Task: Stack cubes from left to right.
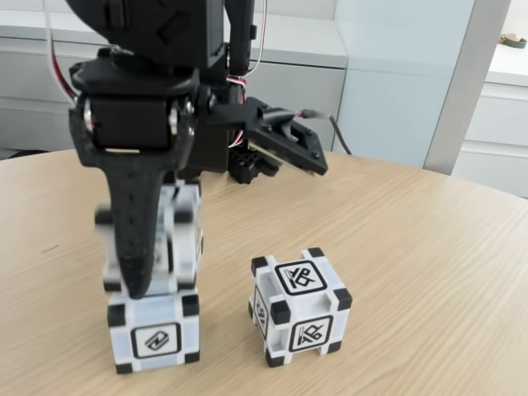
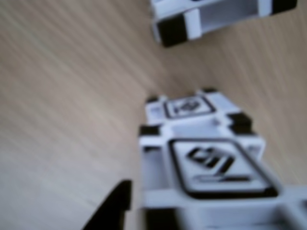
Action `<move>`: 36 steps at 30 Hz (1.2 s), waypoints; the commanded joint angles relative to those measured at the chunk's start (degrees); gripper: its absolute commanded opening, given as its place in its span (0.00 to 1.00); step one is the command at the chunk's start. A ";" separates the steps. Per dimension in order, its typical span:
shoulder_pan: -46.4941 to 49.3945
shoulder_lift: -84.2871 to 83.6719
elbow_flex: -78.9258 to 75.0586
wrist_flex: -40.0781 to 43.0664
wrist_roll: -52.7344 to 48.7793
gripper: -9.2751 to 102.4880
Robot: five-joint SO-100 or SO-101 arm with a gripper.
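At the left of the fixed view one white cube [image 1: 155, 334] with black corners stands on the table. A second cube [image 1: 180, 235] sits directly over it, blurred, with my gripper [image 1: 157, 276] shut on it. A black finger [image 1: 134, 239] covers that cube's left front. Whether the held cube rests on the lower one or hangs just above it I cannot tell. A third cube [image 1: 299, 307] stands alone to the right. In the wrist view the held cube [image 2: 211, 167] is large and close, the lower cube [image 2: 187, 106] shows beyond it, the third cube [image 2: 216, 17] lies at the top, and one finger [image 2: 112, 208] shows at bottom left.
The round wooden table [image 1: 429, 264] has open surface to the right of and behind the cubes. The arm's black base and cables [image 1: 247, 161] stand at the back. White cabinets [image 1: 495, 124] lie beyond the table edge.
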 commanded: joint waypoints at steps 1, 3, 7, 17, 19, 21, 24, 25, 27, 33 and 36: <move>0.53 5.36 -2.20 0.09 -1.58 0.47; 0.44 9.23 -2.20 0.09 -3.08 0.49; -3.60 18.19 -1.49 0.09 -4.57 0.50; -26.81 22.32 -1.14 0.26 5.63 0.49; -28.04 19.42 -1.14 0.26 6.42 0.48; -27.77 15.38 -1.14 0.26 6.77 0.48; -27.69 8.17 -1.23 0.18 7.56 0.49; -27.69 5.98 -1.23 0.18 8.00 0.49; -27.60 2.20 -1.76 0.18 8.96 0.51; -23.82 -3.69 -1.49 -0.79 10.81 0.52; -21.62 -7.12 -2.02 -0.79 10.90 0.48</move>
